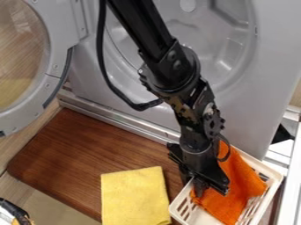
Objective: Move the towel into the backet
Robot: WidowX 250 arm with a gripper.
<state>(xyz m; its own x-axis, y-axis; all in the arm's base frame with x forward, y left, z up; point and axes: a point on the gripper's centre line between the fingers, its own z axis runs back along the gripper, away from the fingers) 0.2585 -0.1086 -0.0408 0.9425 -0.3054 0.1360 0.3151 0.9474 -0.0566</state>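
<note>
The black gripper (199,188) hangs at the lower right, over the upper left part of the white slotted basket (270,189), beside the left part of an orange towel (235,189). That orange towel lies crumpled in the basket, running from its upper side down toward the front. Part of it is hidden behind the gripper and wrist. A yellow towel (134,195) lies flat on the brown wooden board (82,154), to the left of the basket and apart from the gripper.
Behind the board stands a grey washing machine front (258,88), its round opening partly behind the arm. The machine's round door (56,66) hangs open at the left. A metallic object with black parts (15,213) sits in the lower left corner.
</note>
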